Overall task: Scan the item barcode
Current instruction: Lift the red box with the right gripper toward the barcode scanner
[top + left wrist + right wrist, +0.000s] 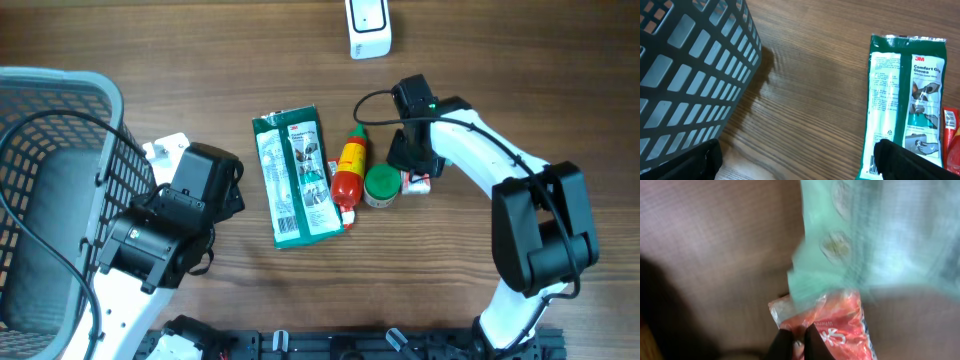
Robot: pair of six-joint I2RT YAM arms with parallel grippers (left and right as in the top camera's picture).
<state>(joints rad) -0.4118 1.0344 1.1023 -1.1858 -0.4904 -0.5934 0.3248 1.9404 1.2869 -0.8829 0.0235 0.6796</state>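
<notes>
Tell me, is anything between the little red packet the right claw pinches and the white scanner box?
Nothing visible. The right gripper is shut on the small red plastic packet, and only bare wooden table lies between it and the white plastic scanner. The round green tub sits aside.

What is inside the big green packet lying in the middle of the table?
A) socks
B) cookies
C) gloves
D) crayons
C, because the green packet has the word "Gloves" printed on its label in the left wrist view, next to a small picture of gloved hands.
</notes>
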